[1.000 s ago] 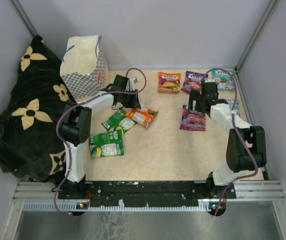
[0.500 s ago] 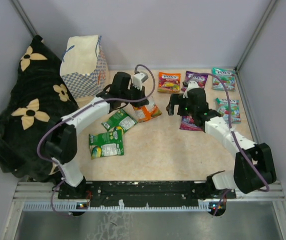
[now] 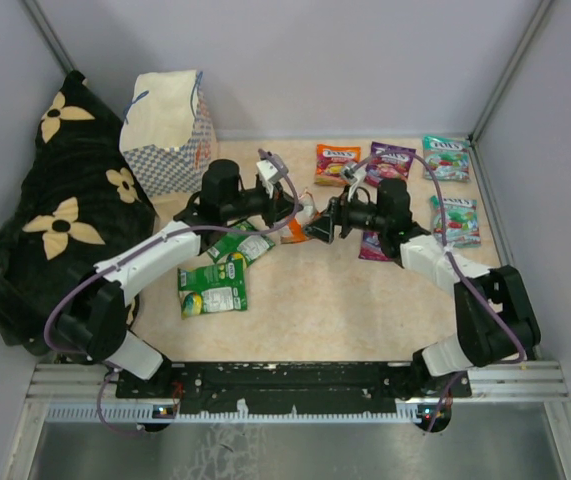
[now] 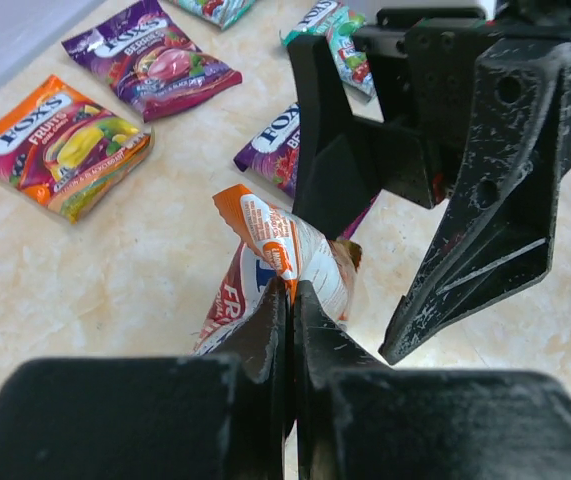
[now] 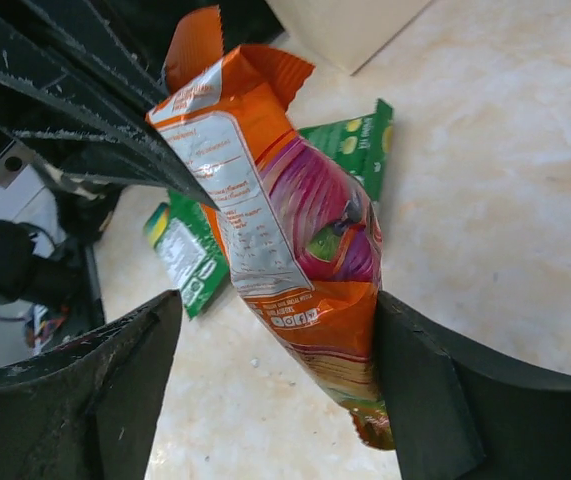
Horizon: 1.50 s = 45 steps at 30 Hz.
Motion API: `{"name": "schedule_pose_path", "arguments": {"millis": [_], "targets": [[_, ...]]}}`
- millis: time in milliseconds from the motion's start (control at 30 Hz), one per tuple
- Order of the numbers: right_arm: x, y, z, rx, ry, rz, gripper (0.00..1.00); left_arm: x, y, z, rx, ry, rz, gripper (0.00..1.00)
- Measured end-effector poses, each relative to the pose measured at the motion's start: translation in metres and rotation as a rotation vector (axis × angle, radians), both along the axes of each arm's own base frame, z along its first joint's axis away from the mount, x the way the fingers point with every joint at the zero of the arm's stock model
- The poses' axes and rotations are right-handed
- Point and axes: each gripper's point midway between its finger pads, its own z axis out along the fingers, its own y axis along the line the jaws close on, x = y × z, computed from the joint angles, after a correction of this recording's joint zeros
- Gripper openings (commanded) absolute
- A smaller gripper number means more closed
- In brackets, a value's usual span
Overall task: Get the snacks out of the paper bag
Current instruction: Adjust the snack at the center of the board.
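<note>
You have the orange pouch (image 4: 285, 245) held upright near the middle of the table (image 3: 315, 300), pinched by one edge in the left gripper (image 4: 292, 292), whose fingers are pressed together on it. The right gripper (image 5: 277, 305) is spread wide, with a finger on either side of that pouch. From there, two green pouches (image 3: 212, 288) lie at 8 o'clock and the paper bag (image 3: 170, 130) stands at 10 o'clock. Other loose pouches (image 3: 389, 160), orange, purple and teal, lie from 1 to 3 o'clock.
</note>
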Motion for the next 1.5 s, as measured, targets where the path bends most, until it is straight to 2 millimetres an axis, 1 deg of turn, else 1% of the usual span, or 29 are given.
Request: {"name": "schedule_pose_path", "arguments": {"millis": [33,100,133,167,200,233,267,300,333,400,500,600,667,733,800,833,867,933,967,1033,1100,1167,1200,1267,1300,1333,1400,1467,1500], "targets": [[-0.002,0.002,0.001,0.012,-0.003,0.026,0.65,-0.001,0.000,0.003,-0.006,-0.011,-0.005,0.00],[-0.010,0.006,0.002,0.027,0.001,0.078,0.43,-0.003,0.001,0.006,-0.017,-0.025,-0.014,0.00],[-0.012,0.007,0.002,0.027,-0.005,0.093,0.30,-0.004,0.001,0.008,-0.024,-0.033,-0.020,0.02],[-0.013,0.007,0.002,0.025,-0.010,0.098,0.17,-0.005,0.002,0.009,-0.029,-0.038,-0.024,0.09],[-0.013,0.006,0.001,0.021,-0.010,0.100,0.09,-0.006,0.003,0.012,-0.037,-0.046,-0.026,0.25],[-0.013,0.006,0.000,0.017,-0.006,0.098,0.02,-0.006,0.004,0.013,-0.042,-0.048,-0.027,0.48],[-0.013,0.006,-0.001,0.011,-0.006,0.093,0.00,-0.006,0.005,0.013,-0.046,-0.051,-0.025,0.73],[-0.013,0.004,-0.004,-0.004,0.011,0.072,0.00,-0.004,0.006,0.015,-0.055,-0.056,-0.018,0.93],[-0.014,0.005,-0.005,-0.011,0.013,0.068,0.00,0.000,0.008,0.018,-0.061,-0.067,-0.003,0.99],[-0.010,-0.001,-0.014,-0.059,0.062,-0.019,0.00,0.008,0.013,0.023,-0.070,-0.070,0.051,1.00],[-0.003,-0.019,-0.035,-0.192,0.143,-0.194,0.00,0.026,0.025,0.029,-0.064,-0.062,0.165,1.00],[0.007,-0.044,-0.048,-0.414,0.173,-0.410,0.02,0.048,0.044,0.036,-0.068,-0.034,0.305,1.00],[0.006,-0.051,-0.044,-0.536,0.161,-0.499,0.11,0.060,0.059,0.036,-0.075,-0.005,0.392,1.00],[0.007,-0.053,-0.037,-0.636,0.146,-0.574,0.16,0.069,0.074,0.029,-0.075,0.044,0.467,1.00],[0.015,-0.054,-0.028,-0.752,0.118,-0.668,0.21,0.074,0.085,0.021,-0.074,0.094,0.522,1.00],[0.020,-0.053,-0.027,-0.813,0.105,-0.715,0.26,0.075,0.090,0.018,-0.073,0.119,0.544,1.00],[0.026,-0.052,-0.028,-0.875,0.094,-0.760,0.36,0.076,0.094,0.014,-0.073,0.144,0.564,1.00],[0.036,-0.047,-0.043,-1.018,0.077,-0.824,0.65,0.076,0.098,0.006,-0.070,0.190,0.589,1.00],[0.037,-0.043,-0.053,-1.067,0.076,-0.835,0.76,0.075,0.099,0.003,-0.067,0.205,0.596,1.00],[0.036,-0.034,-0.085,-1.199,0.075,-0.810,0.88,0.075,0.107,-0.012,-0.034,0.234,0.631,1.00],[0.029,-0.034,-0.106,-1.275,0.084,-0.778,0.98,0.076,0.123,-0.033,-0.005,0.297,0.689,1.00],[0.020,-0.027,-0.119,-1.300,0.093,-0.717,0.99,0.072,0.129,-0.048,0.016,0.343,0.712,1.00],[0.016,-0.019,-0.122,-1.273,0.094,-0.682,0.99,0.071,0.130,-0.051,0.020,0.356,0.716,1.00],[0.007,-0.003,-0.121,-1.162,0.105,-0.609,0.99,0.070,0.132,-0.054,0.020,0.369,0.723,1.00],[0.000,0.002,-0.115,-1.097,0.110,-0.571,0.99,0.069,0.132,-0.055,0.020,0.374,0.723,1.00],[-0.006,0.009,-0.105,-1.008,0.115,-0.529,0.98,0.068,0.132,-0.056,0.018,0.378,0.721,1.00],[-0.013,0.016,-0.074,-0.812,0.116,-0.471,0.89,0.066,0.129,-0.058,0.012,0.389,0.699,0.93],[-0.006,0.015,-0.028,-0.576,0.092,-0.453,0.67,0.064,0.122,-0.060,0.002,0.403,0.666,0.82],[0.003,0.006,-0.004,-0.474,0.067,-0.473,0.58,0.064,0.116,-0.062,-0.006,0.412,0.645,0.76]]}}
